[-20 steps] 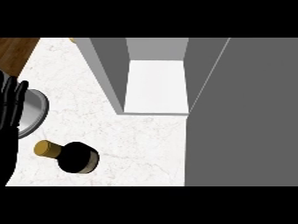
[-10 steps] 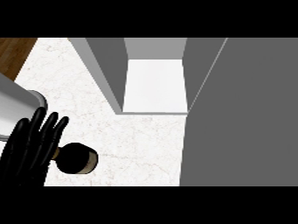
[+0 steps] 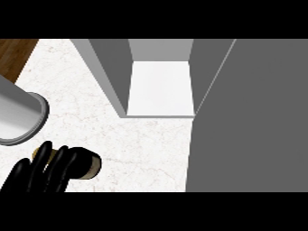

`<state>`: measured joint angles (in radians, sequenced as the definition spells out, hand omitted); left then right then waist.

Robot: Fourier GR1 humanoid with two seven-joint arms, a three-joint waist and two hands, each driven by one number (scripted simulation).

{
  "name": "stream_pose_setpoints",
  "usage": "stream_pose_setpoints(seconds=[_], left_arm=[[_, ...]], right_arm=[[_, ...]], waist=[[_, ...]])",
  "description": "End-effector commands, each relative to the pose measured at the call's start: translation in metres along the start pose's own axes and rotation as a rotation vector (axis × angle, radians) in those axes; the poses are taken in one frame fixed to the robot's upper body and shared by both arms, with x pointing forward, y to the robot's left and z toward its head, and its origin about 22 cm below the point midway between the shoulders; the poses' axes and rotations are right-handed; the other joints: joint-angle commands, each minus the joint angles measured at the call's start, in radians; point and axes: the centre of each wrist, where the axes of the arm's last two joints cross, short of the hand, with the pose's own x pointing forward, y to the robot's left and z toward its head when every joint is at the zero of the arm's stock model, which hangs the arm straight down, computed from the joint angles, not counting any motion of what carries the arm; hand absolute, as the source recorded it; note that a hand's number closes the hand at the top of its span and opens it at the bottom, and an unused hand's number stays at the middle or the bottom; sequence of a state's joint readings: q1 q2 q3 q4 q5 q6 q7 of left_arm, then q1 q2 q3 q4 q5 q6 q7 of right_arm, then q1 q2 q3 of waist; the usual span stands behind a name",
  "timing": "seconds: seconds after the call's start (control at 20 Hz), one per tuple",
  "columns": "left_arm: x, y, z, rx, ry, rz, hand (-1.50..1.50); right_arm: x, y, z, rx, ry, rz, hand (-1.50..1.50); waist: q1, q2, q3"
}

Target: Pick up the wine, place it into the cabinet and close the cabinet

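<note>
The wine (image 3: pixel 84 163) stands upright at the lower left of the frame, on the pale marbled table (image 3: pixel 143 144), its dark body and tan cap partly covered by a black hand. That is the left hand (image 3: pixel 39 173), coming up from the lower edge with its fingers (image 3: pixel 56 160) draped over the bottle and curling round it; only the bottle's right end and part of its cap show past them. A separate grey cylinder with a round rim stands at the left side of the frame, just above the hand. The cabinet (image 3: pixel 160 76) stands open at the upper middle, with grey side walls and a white floor inside, well apart from the bottle. Its grey door (image 3: pixel 256 117) fills the right side of the frame. A strip of brown wood (image 3: pixel 3 54) shows at the upper left corner. The right hand shows nowhere.
</note>
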<state>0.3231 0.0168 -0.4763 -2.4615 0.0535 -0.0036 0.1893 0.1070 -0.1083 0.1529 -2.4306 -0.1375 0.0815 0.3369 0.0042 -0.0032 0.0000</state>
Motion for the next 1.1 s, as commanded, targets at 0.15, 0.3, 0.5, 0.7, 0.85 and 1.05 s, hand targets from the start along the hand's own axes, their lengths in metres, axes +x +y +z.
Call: stream_pose_setpoints(seconds=[0.15,0.3,0.5,0.7,0.85,1.05], left_arm=[[0.039,-0.023,0.008,-0.002,-0.032,0.012,-1.5],[0.036,-0.036,0.007,0.011,-0.023,0.02,-1.5],[0.034,-0.043,0.012,0.015,-0.033,0.034,-1.5],[0.032,-0.043,-0.002,0.081,-0.05,0.024,-1.5],[0.029,-0.04,0.005,0.102,-0.011,0.018,-1.5],[0.028,-0.042,-0.003,0.142,0.025,0.045,-1.5]], right_arm=[[0.018,-0.004,-0.012,0.007,-0.009,-0.004,-1.5],[0.024,0.002,0.002,0.009,-0.006,-0.005,-1.5],[0.017,0.008,-0.005,-0.001,0.005,0.001,-1.5],[0.015,0.002,-0.007,-0.015,-0.002,-0.008,-1.5],[0.039,0.007,-0.005,-0.011,-0.009,-0.007,-1.5],[0.033,0.0,-0.005,-0.004,-0.015,-0.003,-1.5]], waist=[[0.001,0.001,0.001],[-0.003,-0.001,0.001],[0.005,-0.003,0.001],[-0.002,0.0,0.002],[0.003,-0.002,0.0],[-0.002,0.001,0.001]])
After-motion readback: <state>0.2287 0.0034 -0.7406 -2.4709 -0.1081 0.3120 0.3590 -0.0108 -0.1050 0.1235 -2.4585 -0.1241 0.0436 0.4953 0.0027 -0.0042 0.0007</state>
